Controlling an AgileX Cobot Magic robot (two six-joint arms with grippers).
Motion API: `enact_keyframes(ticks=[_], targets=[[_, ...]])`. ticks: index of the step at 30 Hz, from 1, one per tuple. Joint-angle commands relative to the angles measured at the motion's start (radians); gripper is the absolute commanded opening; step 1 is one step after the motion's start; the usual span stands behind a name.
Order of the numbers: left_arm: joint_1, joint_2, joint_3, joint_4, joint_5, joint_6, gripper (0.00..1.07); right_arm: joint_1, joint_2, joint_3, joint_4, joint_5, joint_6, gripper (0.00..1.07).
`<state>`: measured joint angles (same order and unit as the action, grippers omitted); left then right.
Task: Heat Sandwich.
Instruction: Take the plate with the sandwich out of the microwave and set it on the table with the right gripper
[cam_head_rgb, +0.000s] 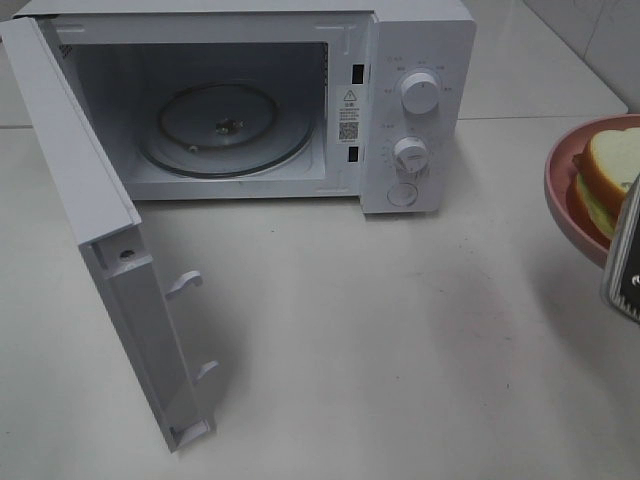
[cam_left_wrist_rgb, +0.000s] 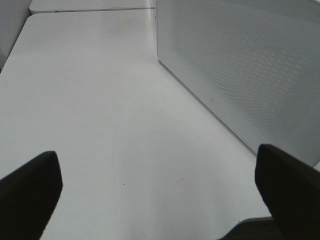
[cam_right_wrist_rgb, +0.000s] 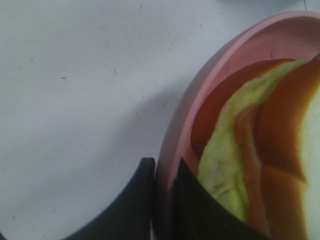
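The sandwich (cam_head_rgb: 607, 165), white bread with a brown crust and a pale green filling (cam_right_wrist_rgb: 225, 160), lies on a round pink plate (cam_head_rgb: 558, 190) at the right edge of the exterior view. My right gripper (cam_right_wrist_rgb: 162, 200) is shut on the plate's rim (cam_right_wrist_rgb: 172, 145), one finger outside it and one inside. The plate casts a shadow on the table and seems held above it. The microwave (cam_head_rgb: 415, 110) stands at the back with its door (cam_head_rgb: 95, 230) swung wide to the left, its glass turntable (cam_head_rgb: 225, 128) bare. My left gripper (cam_left_wrist_rgb: 160, 200) is open over bare table and holds nothing.
A white dotted panel of the microwave (cam_left_wrist_rgb: 240, 65) stands close beside the left gripper. The open door juts forward toward the table's front. Two knobs (cam_head_rgb: 418, 92) sit on the microwave's right panel. White table (cam_head_rgb: 400, 340) stretches between the door and the plate.
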<state>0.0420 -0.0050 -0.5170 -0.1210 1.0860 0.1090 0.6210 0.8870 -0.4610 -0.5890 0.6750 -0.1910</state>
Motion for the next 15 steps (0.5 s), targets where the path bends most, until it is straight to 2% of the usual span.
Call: enact_keyframes(ticks=[1,9,15], targets=[[-0.001,-0.016,0.0,-0.006,-0.009,0.002,0.98,0.002,0.02,-0.015,-0.059,0.016,0.07,0.01],[-0.001,-0.016,0.0,-0.006,-0.009,0.002,0.98,-0.001,0.179,-0.109,-0.154,0.052,0.304,0.01],[-0.001,-0.016,0.0,-0.006,-0.009,0.002,0.98,-0.001,0.274,-0.177,-0.178,0.082,0.419,0.01]])
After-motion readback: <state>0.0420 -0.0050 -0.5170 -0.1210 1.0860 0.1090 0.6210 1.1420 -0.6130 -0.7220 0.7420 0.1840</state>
